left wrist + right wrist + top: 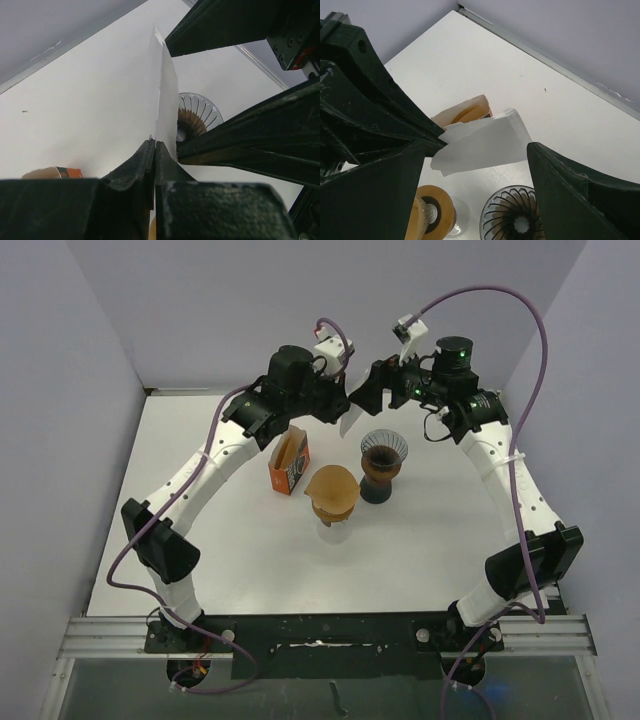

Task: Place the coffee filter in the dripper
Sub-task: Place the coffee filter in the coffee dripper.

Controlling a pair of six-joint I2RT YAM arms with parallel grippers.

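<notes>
A flat, folded white coffee filter (350,422) hangs in the air just left of and above the dripper (384,452). The dripper is a ribbed glass cone on a dark stand. My left gripper (342,410) is shut on the filter's edge. In the left wrist view the filter (165,95) rises edge-on from the closed fingertips of the left gripper (155,145), with the dripper (197,114) behind it. My right gripper (364,396) is open. In its wrist view its fingers straddle the filter (485,142) without touching it, and the dripper (512,220) lies below.
An orange box of filters (289,462) stands open left of the dripper. A glass carafe with a wooden collar and a brown cone (333,495) sits in front of the box. The back wall and the table's rear rail (545,62) are close behind both grippers.
</notes>
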